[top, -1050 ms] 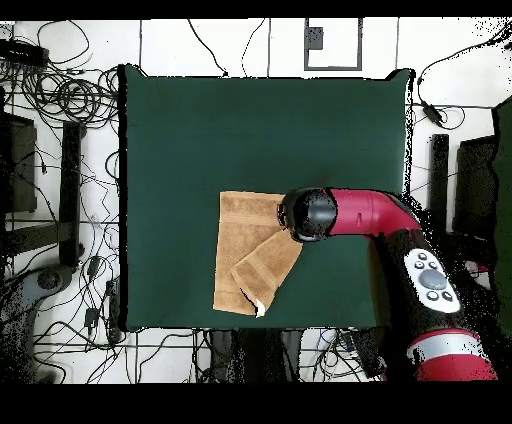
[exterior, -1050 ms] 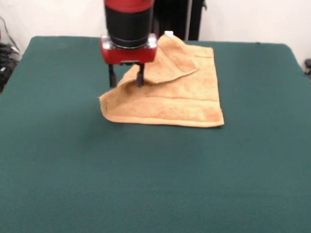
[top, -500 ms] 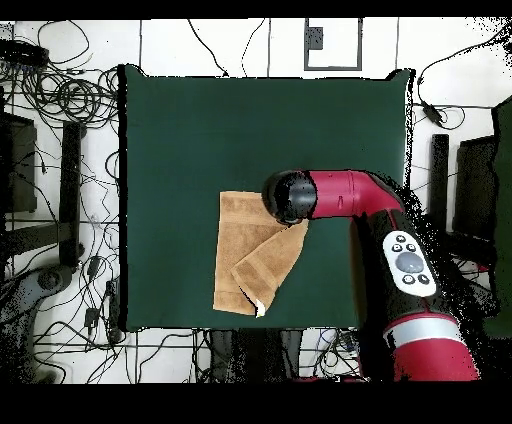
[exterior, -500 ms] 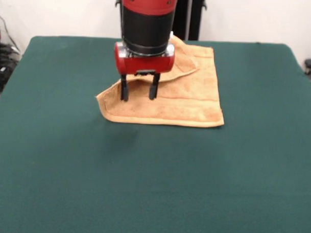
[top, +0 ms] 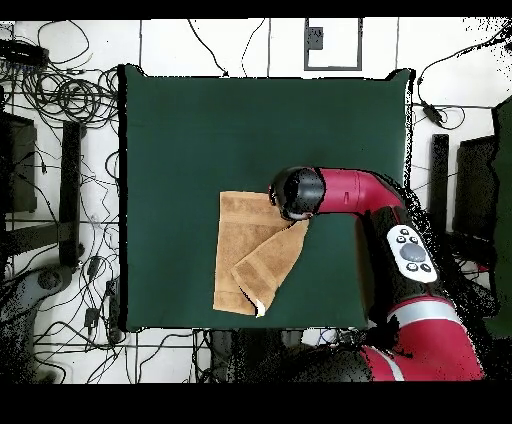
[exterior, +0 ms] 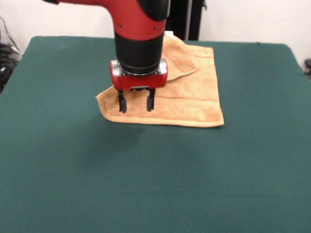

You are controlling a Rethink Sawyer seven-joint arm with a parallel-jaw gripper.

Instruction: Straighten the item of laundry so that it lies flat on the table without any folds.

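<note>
Around the counter [top: 160, 120], the white floor [top: 440, 40] is strewn with black cables [top: 55, 70], thickest in a coiled tangle off the counter's left side in the overhead view. A dark stand [top: 70, 190] lies on that same side. Beyond the counter's top edge sits a grey square frame [top: 333, 45]. In the front view, a white wall [exterior: 251, 17] rises behind the counter, with a black upright post [exterior: 189, 15] against it.

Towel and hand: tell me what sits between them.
Nothing. In the front view the open hand hangs right over the towel by its raised corner, no object between.
</note>
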